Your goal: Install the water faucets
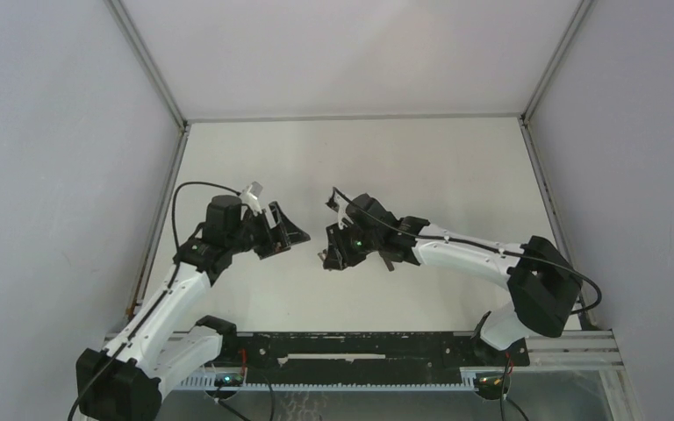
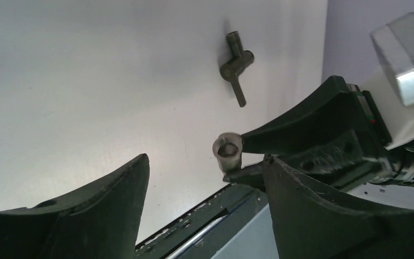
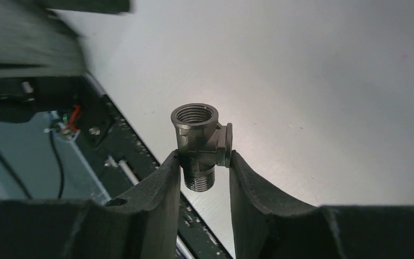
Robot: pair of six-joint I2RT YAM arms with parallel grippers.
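We find the job at an early stage, with nothing joined so far. The right hand (image 3: 202, 162) is clamped on the silvery fitting (image 3: 198, 135), a small threaded tee. It holds the fitting upright by its lower body, one open threaded mouth facing up and the threaded stub hanging below the fingers, raised above the tabletop (image 1: 404, 158) roughly midway between its left and right edges. The left hand (image 1: 291, 233) stands apart and empty, level with the right one and pointed at it, with a gap between the two. The dark tap piece (image 2: 236, 65), a T shape with a thin lever, lies flat on the bare tabletop beyond the fitting, touched by neither hand. The top view shows part of it, just under the right arm, a little right of the middle. As we judge it, the tap must be picked up, most likely by the right hand after the left takes over the fitting, lined up with a threaded mouth and screwed in.
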